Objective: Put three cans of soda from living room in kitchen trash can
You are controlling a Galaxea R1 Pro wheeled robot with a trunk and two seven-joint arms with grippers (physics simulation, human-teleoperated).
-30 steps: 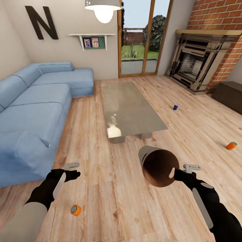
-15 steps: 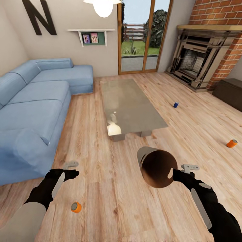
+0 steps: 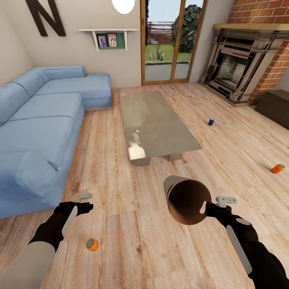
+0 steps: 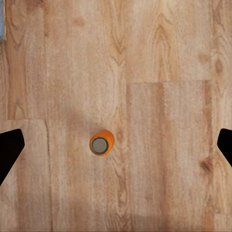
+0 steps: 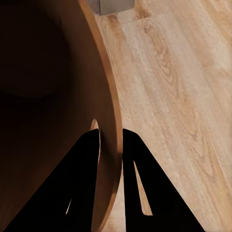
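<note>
An upright orange soda can (image 3: 92, 244) stands on the plank floor just below my left gripper (image 3: 89, 207). In the left wrist view that can (image 4: 100, 143) sits midway between the wide-apart black fingers (image 4: 9, 150), so the gripper is open and apart from it. My right gripper (image 3: 209, 208) is shut on the rim of the trash can (image 3: 188, 200), which is tipped with its copper-brown inside facing me; the fingertips (image 5: 96, 145) pinch the wall (image 5: 108, 96) by the handle hole. A dark blue can (image 3: 210, 121) stands right of the glass table. Another orange can (image 3: 277, 168) lies far right.
The glass-topped low table (image 3: 160, 128) stands ahead in the middle. A blue sofa (image 3: 44, 128) runs along the left. The fireplace (image 3: 237, 68) and brick chimney are at the back right, with a dark chest (image 3: 277, 107) beside them. Glass doors (image 3: 168, 40) are at the back.
The whole picture has shifted: the camera has moved slightly forward and down, so room features sit higher. Both arms keep their pose; the near orange can is a little closer to my left gripper.
</note>
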